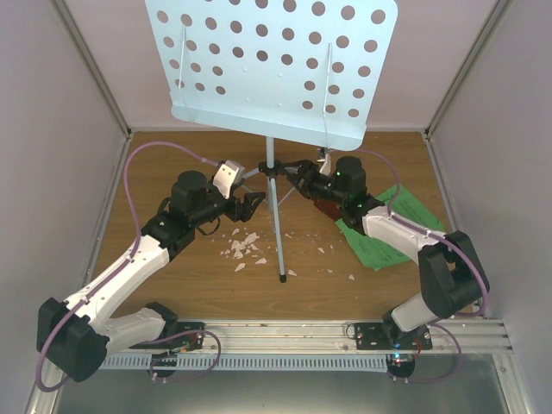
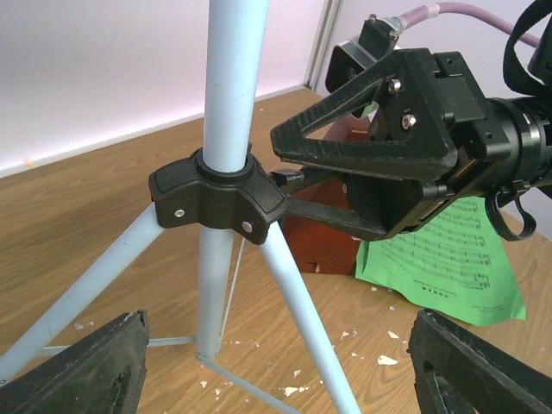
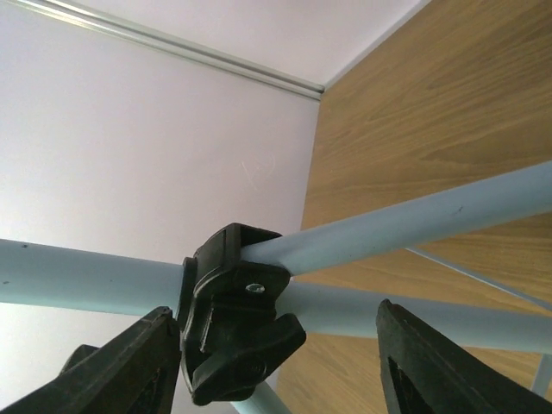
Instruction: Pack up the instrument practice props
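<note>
Both arms are the same build. Left arm [image 1: 121,276]: white link shells, black joint housings, chunky black block at the shoulder. Right arm [image 1: 414,250] matches. A purple cable [image 1: 129,185] loops outside each arm, base to wrist; the right one ends in a grey plug. Right gripper [image 2: 280,172]: matte black, open triangular-frame fingers [image 2: 345,129], two silver screws on the body, black strap loop behind it. Small green lights [image 1: 351,204] glow on the right wrist housing. Left gripper [image 2: 276,369]: same matte black, thick wedge tips. White-grey camera block [image 1: 228,177] on the left wrist.
</note>
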Controlling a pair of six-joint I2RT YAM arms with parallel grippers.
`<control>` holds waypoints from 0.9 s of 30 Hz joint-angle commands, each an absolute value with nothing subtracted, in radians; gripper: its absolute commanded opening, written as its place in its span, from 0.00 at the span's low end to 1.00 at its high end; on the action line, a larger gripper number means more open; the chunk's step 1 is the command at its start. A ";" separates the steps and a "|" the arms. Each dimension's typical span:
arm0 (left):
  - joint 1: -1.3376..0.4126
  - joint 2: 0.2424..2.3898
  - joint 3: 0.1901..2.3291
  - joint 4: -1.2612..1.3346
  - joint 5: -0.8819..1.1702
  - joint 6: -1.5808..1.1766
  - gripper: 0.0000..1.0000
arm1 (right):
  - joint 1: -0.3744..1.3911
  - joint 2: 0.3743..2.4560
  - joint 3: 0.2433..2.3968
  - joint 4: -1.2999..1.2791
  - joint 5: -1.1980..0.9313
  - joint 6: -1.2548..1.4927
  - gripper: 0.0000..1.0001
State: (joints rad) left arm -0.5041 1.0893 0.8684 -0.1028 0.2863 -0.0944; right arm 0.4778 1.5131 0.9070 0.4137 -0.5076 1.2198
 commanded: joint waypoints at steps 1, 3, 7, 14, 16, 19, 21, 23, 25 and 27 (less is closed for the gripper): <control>-0.508 1.075 0.882 -0.085 0.271 -0.075 0.83 | 0.489 1.538 0.946 0.460 -0.522 1.222 0.62; -0.508 1.075 0.882 -0.087 0.271 -0.074 0.83 | 0.489 1.542 0.948 0.465 -0.526 1.222 0.58; -0.507 1.078 0.884 -0.087 0.273 -0.075 0.83 | 0.491 1.543 0.947 0.465 -0.524 1.220 0.49; -0.508 1.078 0.882 -0.089 0.267 -0.071 0.83 | 0.493 1.550 0.947 0.479 -0.529 1.221 0.30; -0.508 1.077 0.882 -0.088 0.266 -0.069 0.83 | 0.494 1.549 0.946 0.481 -0.529 1.221 0.27; -0.509 1.080 0.883 -0.089 0.266 -0.069 0.83 | 0.493 1.548 0.946 0.482 -0.529 1.221 0.20; -0.508 1.080 0.883 -0.090 0.266 -0.069 0.83 | 0.493 1.547 0.945 0.483 -0.528 1.219 0.16; -0.508 1.080 0.884 -0.090 0.265 -0.069 0.83 | 0.492 1.547 0.944 0.484 -0.526 1.217 0.15; -0.508 1.078 0.883 -0.090 0.263 -0.069 0.83 | 0.492 1.549 0.941 0.487 -0.528 1.218 0.16; -0.508 1.078 0.883 -0.091 0.262 -0.069 0.83 | 0.493 1.546 0.933 0.497 -0.531 1.224 0.28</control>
State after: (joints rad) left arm -0.5041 1.0893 0.8684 -0.1184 0.2726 -0.0849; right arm 0.4770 1.5398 0.9264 0.4522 -0.5003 1.2270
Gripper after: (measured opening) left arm 0.831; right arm 0.189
